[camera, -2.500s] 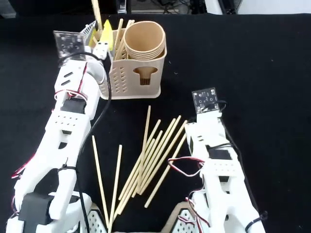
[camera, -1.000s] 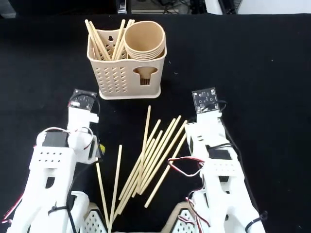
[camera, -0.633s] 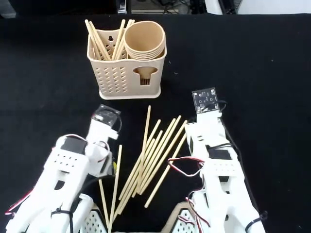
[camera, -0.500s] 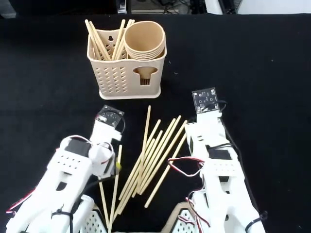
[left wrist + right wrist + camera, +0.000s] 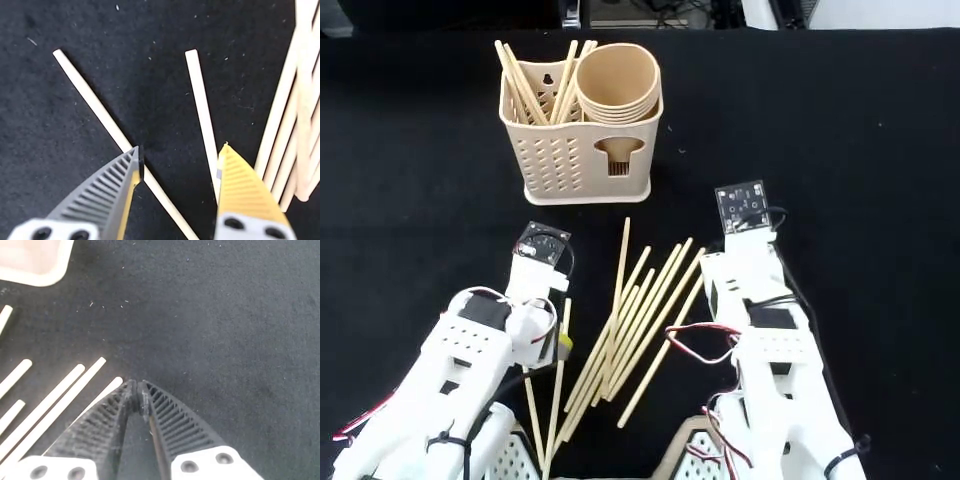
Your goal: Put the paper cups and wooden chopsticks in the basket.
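- Left gripper is hovering with jaws apart, straddling a single wooden chopstick that is lying near-to-far on the table, close against the yellow finger.
- Right gripper is resting pinched together, just right of the loose chopstick pile; the left arm is nearer the single stick.
- Basket is standing farther off, holding paper cups.

High view: fixed overhead, directed steeply down at the table from a distance; the whole layout up to the basket is taken in.
Left wrist view: mounted behind the left gripper, held close above the table.
Right wrist view: likewise mounted behind the right gripper.
Loose chopsticks are shared by all three.
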Controlling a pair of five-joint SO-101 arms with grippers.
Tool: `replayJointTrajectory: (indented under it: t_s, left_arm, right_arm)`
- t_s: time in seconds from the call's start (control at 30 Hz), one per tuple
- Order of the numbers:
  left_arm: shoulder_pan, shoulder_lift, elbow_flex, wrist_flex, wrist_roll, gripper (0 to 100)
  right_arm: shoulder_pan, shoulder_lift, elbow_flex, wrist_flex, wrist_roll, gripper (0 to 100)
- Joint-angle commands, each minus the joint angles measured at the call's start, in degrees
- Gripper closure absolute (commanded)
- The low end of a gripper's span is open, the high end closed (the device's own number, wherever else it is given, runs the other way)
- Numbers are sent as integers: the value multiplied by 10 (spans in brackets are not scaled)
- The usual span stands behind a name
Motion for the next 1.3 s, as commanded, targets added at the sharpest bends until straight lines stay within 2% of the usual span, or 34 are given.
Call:
replayJointTrajectory:
  t_s: [0.0, 0.17, 0.3, 0.5, 0.8, 1.2, 1.27]
  left_arm:
    - [-38, 2, -5, 4, 0, 743]
    - [-89, 3, -1, 6, -1, 743]
    - [-93, 3, -7, 20, -1, 743]
    - [-61, 31, -7, 17, 0, 742]
    - [37, 238, -97, -7, 4, 745]
    - [42, 274, -143, -7, 0, 751]
    - [42, 274, -152, -11, 0, 795]
  right_arm:
    - [-6, -12, -1, -11, 0, 973]
    - [-6, -12, -1, -11, 0, 973]
    - [-6, -12, -1, -11, 0, 973]
    - [-6, -12, -1, -11, 0, 973]
    - [-6, -12, -1, -11, 0, 973]
    - [-6, -12, -1, -11, 0, 973]
    - [-6, -12, -1, -11, 0, 973]
